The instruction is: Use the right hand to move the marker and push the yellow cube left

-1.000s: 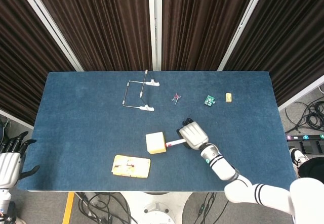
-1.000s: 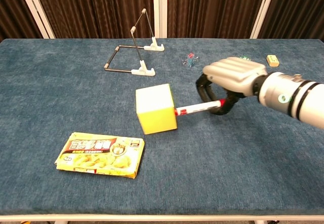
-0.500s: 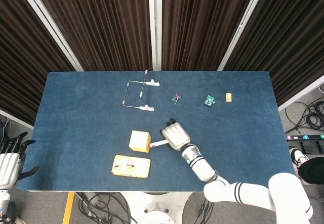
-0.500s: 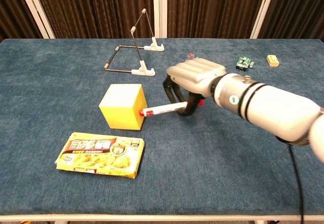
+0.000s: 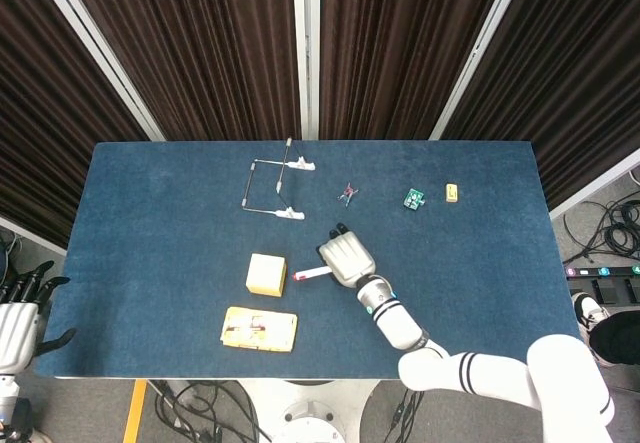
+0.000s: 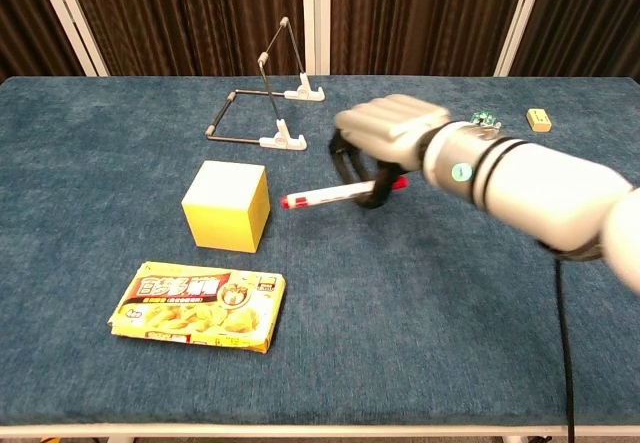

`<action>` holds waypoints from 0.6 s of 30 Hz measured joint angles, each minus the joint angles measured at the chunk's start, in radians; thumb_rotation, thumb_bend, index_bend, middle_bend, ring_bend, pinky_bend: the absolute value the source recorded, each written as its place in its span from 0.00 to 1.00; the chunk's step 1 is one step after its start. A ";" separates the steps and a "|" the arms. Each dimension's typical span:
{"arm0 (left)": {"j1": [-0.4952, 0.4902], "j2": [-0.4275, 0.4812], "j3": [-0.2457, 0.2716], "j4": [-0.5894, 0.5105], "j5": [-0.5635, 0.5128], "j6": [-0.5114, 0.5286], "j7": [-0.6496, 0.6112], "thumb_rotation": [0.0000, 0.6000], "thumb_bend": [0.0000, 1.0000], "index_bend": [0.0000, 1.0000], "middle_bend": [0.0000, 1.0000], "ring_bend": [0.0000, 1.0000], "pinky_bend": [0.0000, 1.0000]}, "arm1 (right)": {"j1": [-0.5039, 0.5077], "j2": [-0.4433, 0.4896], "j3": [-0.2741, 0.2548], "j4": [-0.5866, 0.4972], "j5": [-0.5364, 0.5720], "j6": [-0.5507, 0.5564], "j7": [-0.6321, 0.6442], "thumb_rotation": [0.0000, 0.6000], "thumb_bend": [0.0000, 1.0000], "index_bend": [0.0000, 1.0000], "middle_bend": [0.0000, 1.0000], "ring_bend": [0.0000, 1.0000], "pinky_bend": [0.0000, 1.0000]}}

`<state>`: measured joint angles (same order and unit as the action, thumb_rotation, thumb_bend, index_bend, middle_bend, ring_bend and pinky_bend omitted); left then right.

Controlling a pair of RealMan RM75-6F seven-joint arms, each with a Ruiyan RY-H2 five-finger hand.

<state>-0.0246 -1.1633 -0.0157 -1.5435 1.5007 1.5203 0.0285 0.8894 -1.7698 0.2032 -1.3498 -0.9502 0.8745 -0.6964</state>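
The yellow cube [image 5: 266, 274] [image 6: 226, 206] sits on the blue table, left of centre. My right hand [image 5: 346, 258] [image 6: 388, 133] grips a white marker with red ends [image 5: 309, 275] [image 6: 335, 194], held roughly level. Its red tip points left at the cube, and a small gap separates the two. My left hand [image 5: 18, 321] hangs off the table's left edge with its fingers spread, holding nothing.
A yellow food packet [image 5: 259, 329] [image 6: 198, 305] lies flat in front of the cube. A wire stand [image 5: 272, 185] [image 6: 264, 98] is at the back. A small red clip [image 5: 347, 195], a green piece [image 5: 413, 198] and a yellow eraser [image 5: 452, 193] lie at the back right.
The right hand swept left with the marker, pushing the cube left across the table. It has since lifted and pulled back slightly, leaving a gap between marker tip and cube.
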 measured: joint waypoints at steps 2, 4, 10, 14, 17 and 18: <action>-0.003 -0.002 -0.002 0.000 0.003 -0.001 0.001 1.00 0.03 0.31 0.20 0.16 0.16 | -0.027 0.048 -0.022 -0.020 -0.006 0.013 0.014 1.00 0.48 0.63 0.58 0.25 0.17; -0.006 -0.005 -0.003 -0.001 0.006 -0.001 0.003 1.00 0.03 0.31 0.20 0.16 0.16 | -0.055 0.093 -0.046 -0.032 -0.005 0.020 0.031 1.00 0.48 0.60 0.56 0.24 0.17; -0.010 -0.008 -0.004 -0.009 0.013 -0.001 0.010 1.00 0.03 0.31 0.20 0.16 0.16 | -0.103 0.144 -0.103 -0.021 0.028 0.000 0.073 1.00 0.44 0.32 0.40 0.16 0.17; -0.010 -0.007 -0.004 -0.012 0.015 0.003 0.012 1.00 0.03 0.31 0.20 0.16 0.16 | -0.115 0.157 -0.119 -0.023 0.032 -0.002 0.083 1.00 0.40 0.22 0.34 0.13 0.18; -0.008 -0.006 -0.005 -0.013 0.017 0.009 0.010 1.00 0.03 0.31 0.20 0.16 0.16 | -0.130 0.180 -0.125 -0.045 0.009 0.016 0.101 1.00 0.40 0.20 0.32 0.13 0.18; -0.007 -0.005 -0.005 -0.012 0.017 0.011 0.008 1.00 0.03 0.31 0.20 0.16 0.16 | -0.135 0.192 -0.126 -0.056 0.000 0.025 0.109 1.00 0.40 0.19 0.31 0.13 0.18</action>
<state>-0.0319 -1.1686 -0.0205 -1.5552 1.5178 1.5308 0.0364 0.7541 -1.5780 0.0769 -1.4056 -0.9499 0.8990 -0.5875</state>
